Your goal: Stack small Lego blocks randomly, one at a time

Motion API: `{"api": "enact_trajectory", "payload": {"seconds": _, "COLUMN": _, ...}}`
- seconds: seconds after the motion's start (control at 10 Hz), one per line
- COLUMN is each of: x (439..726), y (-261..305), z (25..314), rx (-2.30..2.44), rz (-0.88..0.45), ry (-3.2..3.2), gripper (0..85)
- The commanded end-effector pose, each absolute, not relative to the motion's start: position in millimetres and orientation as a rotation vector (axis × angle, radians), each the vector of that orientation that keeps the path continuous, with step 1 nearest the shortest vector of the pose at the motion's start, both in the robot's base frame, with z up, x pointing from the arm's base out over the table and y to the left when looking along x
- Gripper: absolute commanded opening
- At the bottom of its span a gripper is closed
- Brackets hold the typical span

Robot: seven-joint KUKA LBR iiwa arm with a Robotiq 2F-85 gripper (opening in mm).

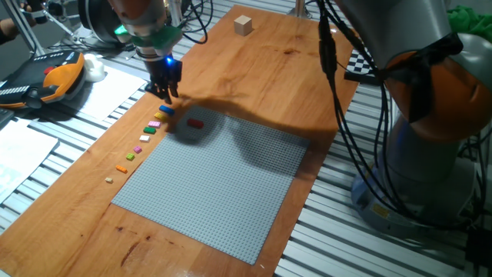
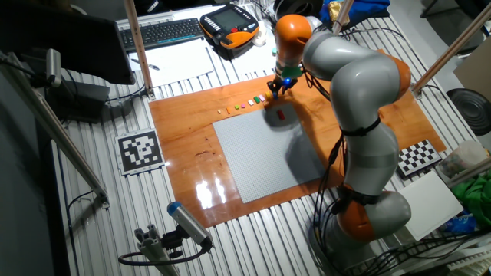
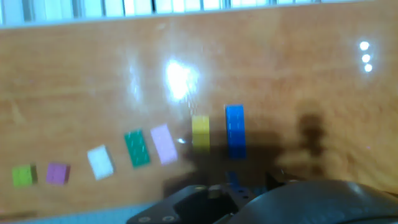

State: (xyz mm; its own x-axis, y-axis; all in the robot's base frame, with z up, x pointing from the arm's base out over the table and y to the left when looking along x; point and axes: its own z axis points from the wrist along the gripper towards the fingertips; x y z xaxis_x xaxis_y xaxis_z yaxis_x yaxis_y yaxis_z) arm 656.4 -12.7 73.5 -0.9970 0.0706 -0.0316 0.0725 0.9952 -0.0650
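A row of small Lego blocks lies on the wood along the left edge of the grey baseplate [image 1: 223,185]. In the hand view the row runs from a blue block [image 3: 235,129] through yellow [image 3: 200,132], pale pink [image 3: 164,143], green [image 3: 137,148] and white [image 3: 100,161] to purple [image 3: 57,173] and lime [image 3: 23,175]. A red block [image 1: 196,122] sits alone on the baseplate near its far corner. My gripper [image 1: 167,94] hangs just above the blue block [image 1: 167,110] at the far end of the row, apart from it. Its fingertips are too blurred and dark to read.
A plain wooden cube [image 1: 244,25] stands at the far end of the wooden board. A teach pendant [image 1: 54,77] and papers lie to the left, off the board. The arm's base [image 1: 415,154] and its cables stand to the right. Orange and tan blocks [image 1: 121,168] end the row nearest the camera.
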Motion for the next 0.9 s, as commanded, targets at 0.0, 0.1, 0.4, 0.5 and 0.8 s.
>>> {"api": "enact_trajectory", "payload": {"seconds": 0.0, "x": 661, "y": -11, "z": 68, "rx": 0.107, "rz": -0.096, "ry": 3.103, "gripper": 34.0}}
{"api": "enact_trajectory", "payload": {"seconds": 0.1, "x": 666, "y": -9, "z": 63, "rx": 0.111, "rz": -0.092, "ry": 3.091, "gripper": 34.0}}
{"api": "enact_trajectory", "payload": {"seconds": 0.4, "x": 677, "y": -14, "z": 54, "rx": 0.082, "rz": -0.09, "ry": 3.088, "gripper": 34.0}}
{"api": "enact_trajectory", "payload": {"seconds": 0.5, "x": 677, "y": -14, "z": 49, "rx": 0.079, "rz": -0.09, "ry": 3.082, "gripper": 34.0}}
{"api": "enact_trajectory", "payload": {"seconds": 0.8, "x": 679, "y": -15, "z": 38, "rx": 0.065, "rz": -0.083, "ry": 3.075, "gripper": 34.0}}
